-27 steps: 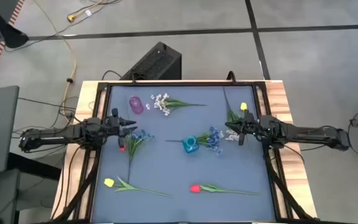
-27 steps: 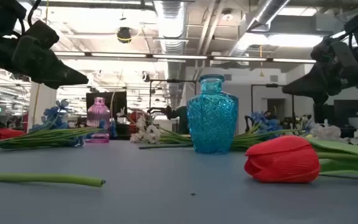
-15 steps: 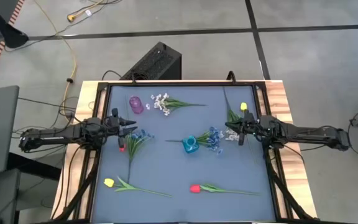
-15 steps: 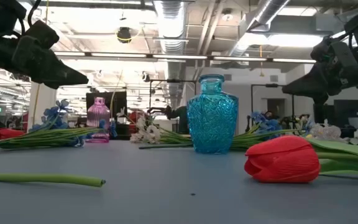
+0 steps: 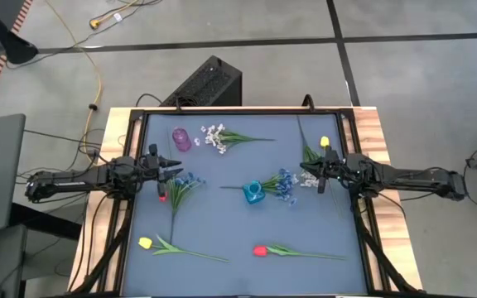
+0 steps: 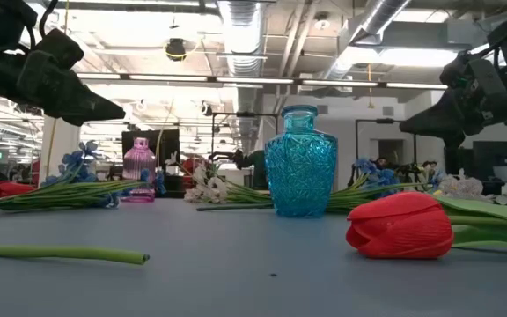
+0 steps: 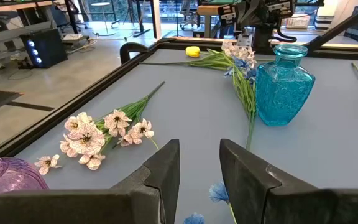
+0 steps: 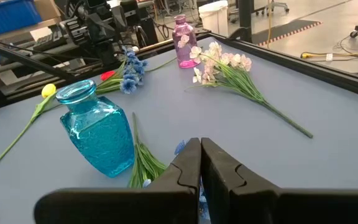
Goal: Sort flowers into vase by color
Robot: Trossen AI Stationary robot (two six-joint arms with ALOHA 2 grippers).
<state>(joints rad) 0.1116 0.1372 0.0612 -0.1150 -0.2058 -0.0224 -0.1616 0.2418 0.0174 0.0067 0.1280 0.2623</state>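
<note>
Two grippers mid-table — left gripper (image 5: 178,162) fingers apart, empty; right gripper (image 5: 304,170) pinched closed, empty — no legible labels.

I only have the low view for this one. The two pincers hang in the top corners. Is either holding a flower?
Observer: No. Its wrist view shows the left pincer open, with nothing between its fingers.
Reviewer: And the right one?
Observer: The right pincer is shut, fingers pressed together, with no stem between them.
Reviewer: I see no yellow blooms at all. Are there any?
Observer: Yes, two from above: one yellow tulip lies near the table's front left corner, and a second yellow tulip lies by the right arm.
</note>
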